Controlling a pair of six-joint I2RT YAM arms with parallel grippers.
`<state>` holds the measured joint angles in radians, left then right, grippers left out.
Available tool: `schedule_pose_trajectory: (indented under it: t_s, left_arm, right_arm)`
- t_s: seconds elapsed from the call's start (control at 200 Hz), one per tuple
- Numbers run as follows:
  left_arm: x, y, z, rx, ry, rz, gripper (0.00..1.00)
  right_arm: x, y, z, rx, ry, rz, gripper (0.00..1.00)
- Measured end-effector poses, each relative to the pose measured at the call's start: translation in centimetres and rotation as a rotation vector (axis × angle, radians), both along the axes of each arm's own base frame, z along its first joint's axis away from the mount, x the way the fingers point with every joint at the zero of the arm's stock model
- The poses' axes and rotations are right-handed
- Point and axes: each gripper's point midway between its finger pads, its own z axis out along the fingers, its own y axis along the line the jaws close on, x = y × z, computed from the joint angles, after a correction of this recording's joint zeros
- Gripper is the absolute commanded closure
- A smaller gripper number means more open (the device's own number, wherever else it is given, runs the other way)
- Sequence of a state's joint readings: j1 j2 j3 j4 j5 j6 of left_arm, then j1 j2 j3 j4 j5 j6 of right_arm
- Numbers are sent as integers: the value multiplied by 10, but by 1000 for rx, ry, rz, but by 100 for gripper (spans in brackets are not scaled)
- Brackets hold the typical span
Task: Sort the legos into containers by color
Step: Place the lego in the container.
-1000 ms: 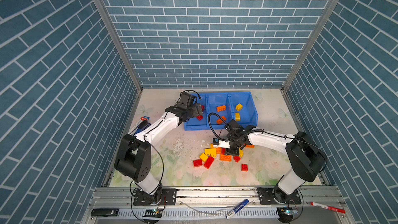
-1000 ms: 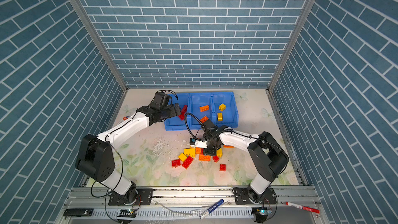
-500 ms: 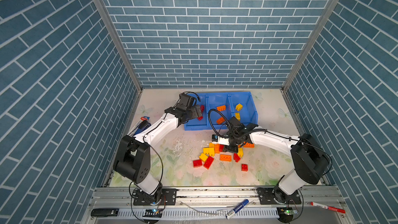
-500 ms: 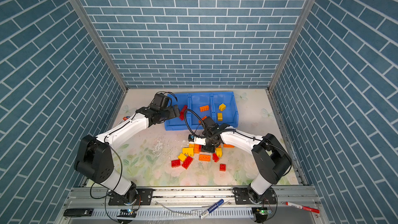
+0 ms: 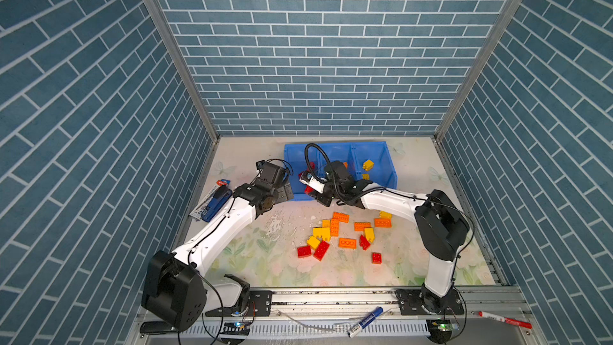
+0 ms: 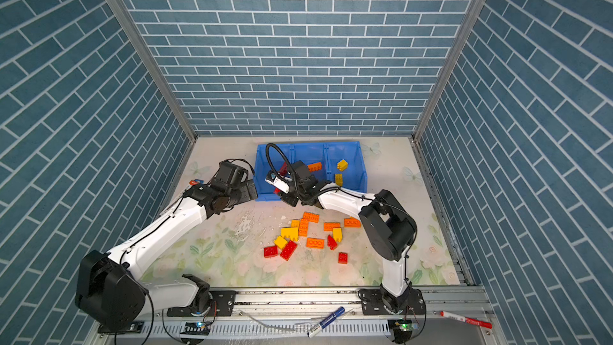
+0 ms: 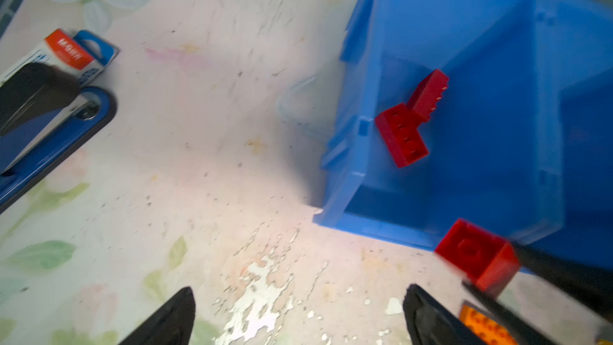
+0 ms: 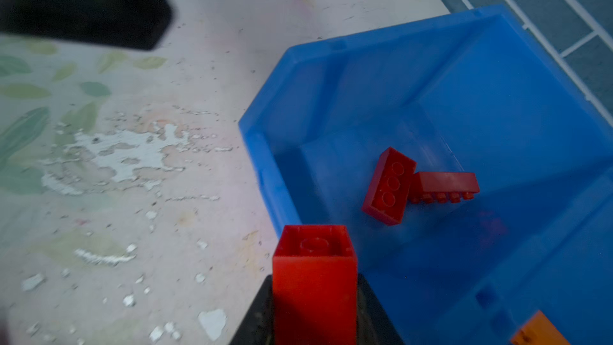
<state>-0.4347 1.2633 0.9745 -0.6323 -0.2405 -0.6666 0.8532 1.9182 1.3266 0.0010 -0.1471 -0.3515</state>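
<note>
While our right gripper pinches a red brick at the near wall of the containers, we see two red bricks lying in that end bin. Our left gripper hangs spread wide and empty just beside it. Other legos lie scattered on the table.

A robotics lab test cell: brick-printed panels on aluminium posts box in a small table on three sides. Two white-and-black robot arms are bolted to a metal rail along its front, with loose cabling and lit circuit boards.
</note>
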Motion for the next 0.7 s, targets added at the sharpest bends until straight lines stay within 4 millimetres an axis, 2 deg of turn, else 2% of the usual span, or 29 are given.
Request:
schedule_pose_trajectory:
  t_s: [0.125,0.22,0.32,0.43,0.555,0.7]
  left_arm:
    - [-25,18,-12,41,48,38,1]
    - [-38,27,-18,55,69,59,1]
    - [-44,31,-20,58,77,73,1]
    - [-44,31,-23,58,84,76,1]
    - [-42,29,-28,63,103,74,1]
    - [-39,25,-30,44,100,68,1]
  right_arm:
    - [18,10,-3,8,-14,-66,64]
    - [22,16,-2,22,-16,-91,49]
    - [20,20,0,32,-14,-90,38]
    - [16,21,0,33,-5,-74,34]
    - [-2,10,1,15,14,-29,30]
    - [-49,-24,-9,-57,81,79,28]
